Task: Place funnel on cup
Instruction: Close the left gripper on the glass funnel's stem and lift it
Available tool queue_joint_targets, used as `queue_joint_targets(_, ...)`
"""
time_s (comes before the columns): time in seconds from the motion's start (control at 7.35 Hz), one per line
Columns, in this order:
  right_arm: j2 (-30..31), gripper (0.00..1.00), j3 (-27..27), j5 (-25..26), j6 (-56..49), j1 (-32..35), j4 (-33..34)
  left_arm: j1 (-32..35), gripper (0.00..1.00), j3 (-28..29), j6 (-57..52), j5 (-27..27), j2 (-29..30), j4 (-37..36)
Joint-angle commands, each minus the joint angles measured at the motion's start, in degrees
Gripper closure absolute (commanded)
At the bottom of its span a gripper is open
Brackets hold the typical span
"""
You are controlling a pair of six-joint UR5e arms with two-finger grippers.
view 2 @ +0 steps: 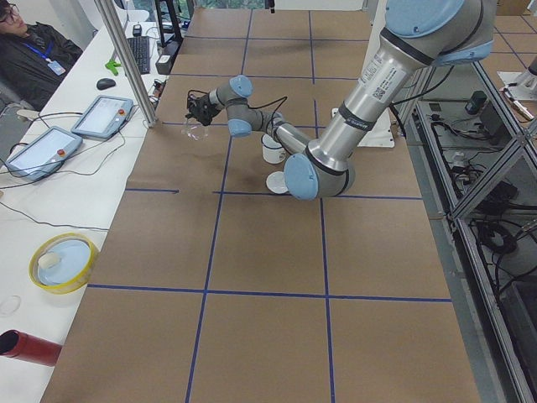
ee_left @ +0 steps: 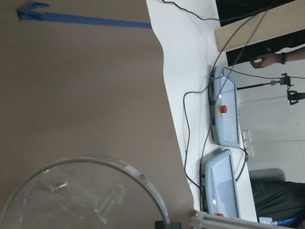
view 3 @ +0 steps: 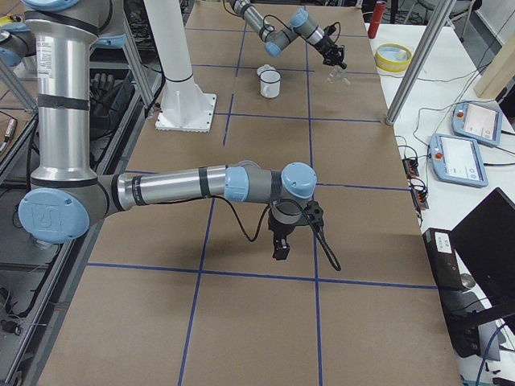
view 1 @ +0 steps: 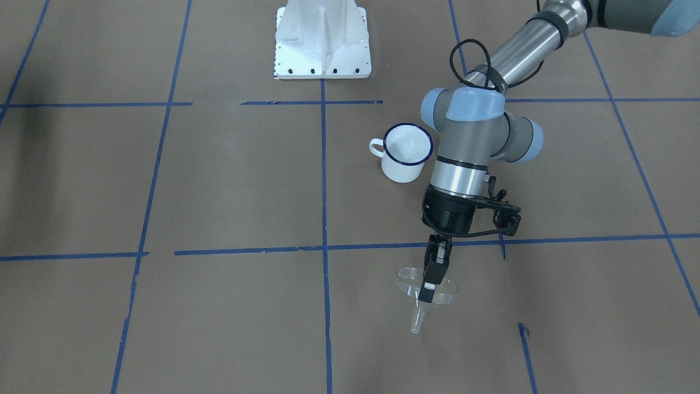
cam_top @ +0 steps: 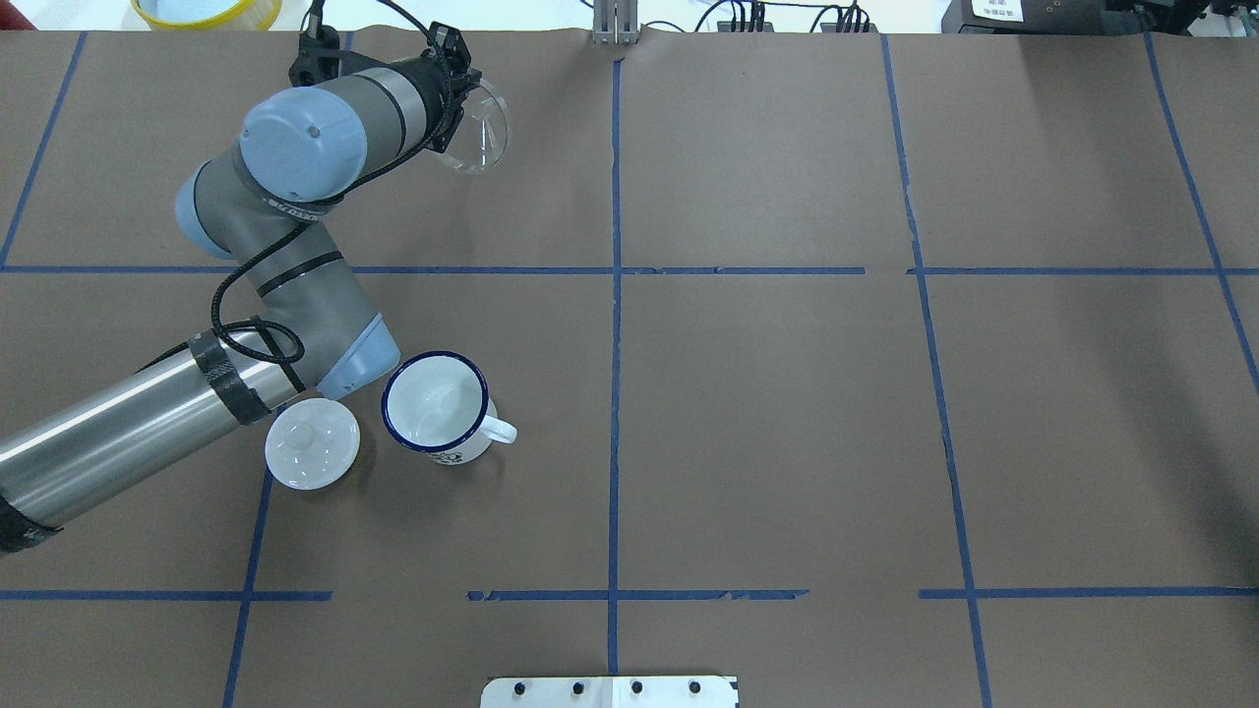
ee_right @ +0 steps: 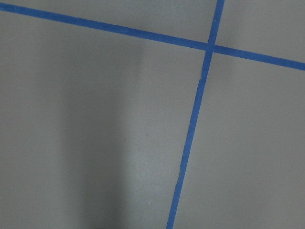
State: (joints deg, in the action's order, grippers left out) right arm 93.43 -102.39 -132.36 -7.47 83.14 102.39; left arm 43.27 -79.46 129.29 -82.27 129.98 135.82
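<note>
We see the left gripper (view 1: 427, 295) clenched on the wide rim of the funnel (view 1: 449, 289), out near the far edge of the table (cam_top: 787, 413). The clear funnel hangs tilted from the gripper. In the front-facing view its short spout points toward 6 o'clock, and in the overhead view its open mouth faces up. It looks raised off the brown paper, though we cannot tell for sure whether the spout tip touches. The left wrist view shows the rim's curve and the spout low in the picture, with paper and the white desk beyond.

The cup (cam_top: 436, 408) stands upright and empty, well apart from the funnel. In the overhead view the funnel lies at about 12 o'clock from it. The cup's small handle points to about 4 o'clock there, and a round white lid (cam_top: 312, 442) lies flat just beside the cup at about 9 o'clock, close to the left arm's forearm.

The right gripper (view 3: 279, 248) hangs pointing down over the paper, far from the cup and funnel. We cannot tell whether it is parted or closed. Its wrist view shows only paper and crossing blue tape (ee_right: 193, 119).
</note>
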Motion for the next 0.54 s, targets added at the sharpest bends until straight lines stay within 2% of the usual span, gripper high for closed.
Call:
queue_joint_targets(0.0,-0.09,0.0,0.0,0.0,0.0,0.0,0.0,0.24,1.0,-18.17,-11.28,-9.71,-1.03,-21.16)
queue_joint_targets(0.14,0.0,0.0,0.0,0.0,0.0,0.0,0.0,0.06,1.0,-26.45,-17.26,-14.36,-0.69,-35.3)
queue_joint_targets(0.41,0.0,0.0,0.0,0.0,0.0,0.0,0.0,-0.11,1.0,-35.29,-32.87,-20.1,0.97,-58.26)
